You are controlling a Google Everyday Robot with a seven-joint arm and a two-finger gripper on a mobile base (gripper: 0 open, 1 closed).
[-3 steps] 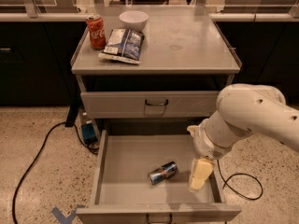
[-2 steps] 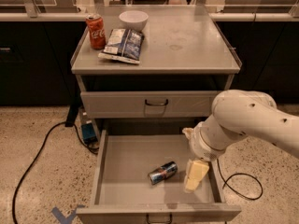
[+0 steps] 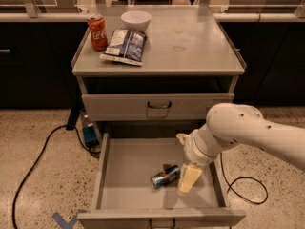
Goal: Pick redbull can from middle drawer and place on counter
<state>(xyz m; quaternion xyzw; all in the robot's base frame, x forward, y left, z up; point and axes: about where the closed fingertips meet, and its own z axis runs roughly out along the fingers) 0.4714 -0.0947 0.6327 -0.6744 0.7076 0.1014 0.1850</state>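
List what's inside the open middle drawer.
Only the redbull can, lying on its side on the middle drawer's bare floor. The claw hangs just right of it, inside the drawer. The arm covers the floor's right rear corner, so that patch is unseen.

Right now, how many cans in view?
2. Red cola can on the counter, back-left; redbull can on its side in the open middle drawer, gripper just right of it. Upper drawer's contents hidden.

1. My gripper (image 3: 189, 179) hangs over the middle drawer (image 3: 127, 162); the redbull can (image 3: 165, 176) just left of it shows no legible lettering.
2. Red cola can (image 3: 97, 31), far up-left: white script, unreadable.
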